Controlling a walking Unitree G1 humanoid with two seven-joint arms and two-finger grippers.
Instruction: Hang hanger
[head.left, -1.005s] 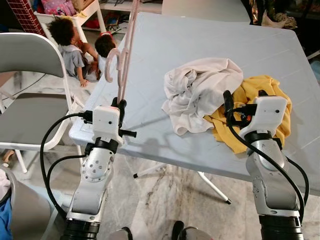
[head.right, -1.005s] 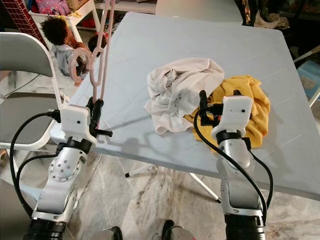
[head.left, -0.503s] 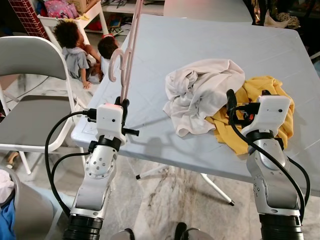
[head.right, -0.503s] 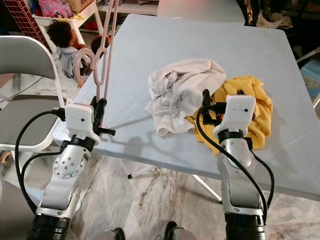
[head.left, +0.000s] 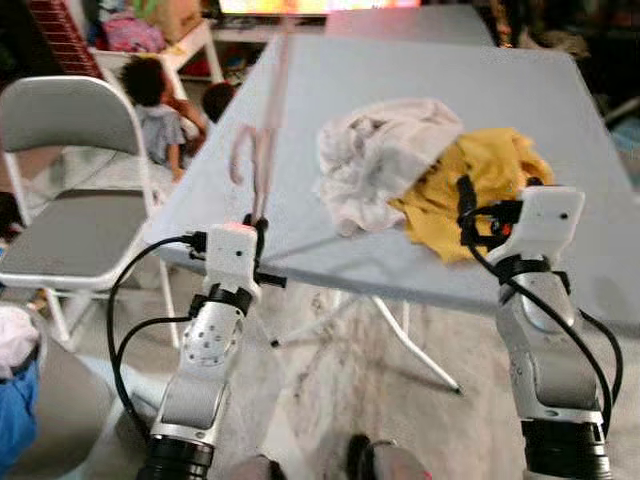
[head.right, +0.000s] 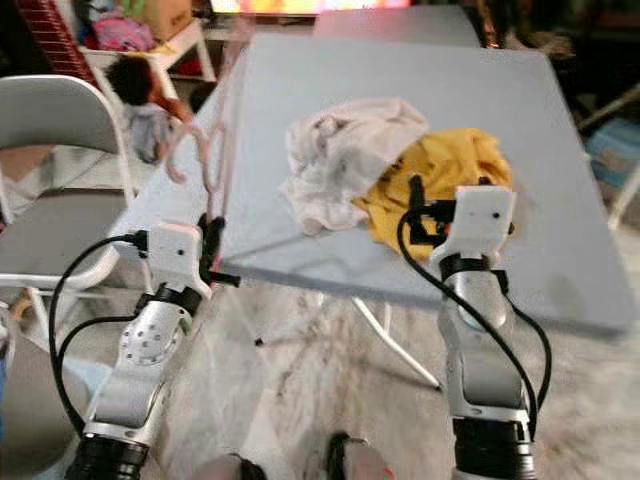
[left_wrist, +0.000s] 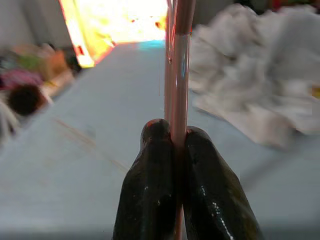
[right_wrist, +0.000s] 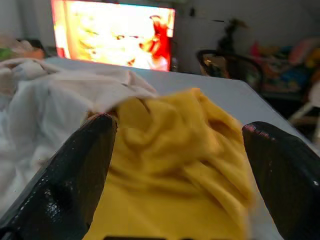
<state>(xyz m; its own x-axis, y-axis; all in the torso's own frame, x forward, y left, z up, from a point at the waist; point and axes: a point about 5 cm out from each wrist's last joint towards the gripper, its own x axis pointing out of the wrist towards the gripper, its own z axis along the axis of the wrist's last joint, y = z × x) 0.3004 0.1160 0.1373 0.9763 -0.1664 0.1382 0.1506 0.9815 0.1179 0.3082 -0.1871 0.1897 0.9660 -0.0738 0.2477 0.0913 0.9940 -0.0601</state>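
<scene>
A white cloth (head.left: 385, 155) overlaps a yellow one (head.left: 480, 180) on the grey table (head.left: 400, 70) (folding chair (head.left: 70, 170) beside).

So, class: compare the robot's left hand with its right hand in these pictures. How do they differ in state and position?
The left hand is shut on the pink hanger, while the right hand is open and holds nothing. The left hand sits at the table's left front corner; the right hand is at the front edge, pointing at the yellow garment. Both have two black fingers on a white wrist.
</scene>
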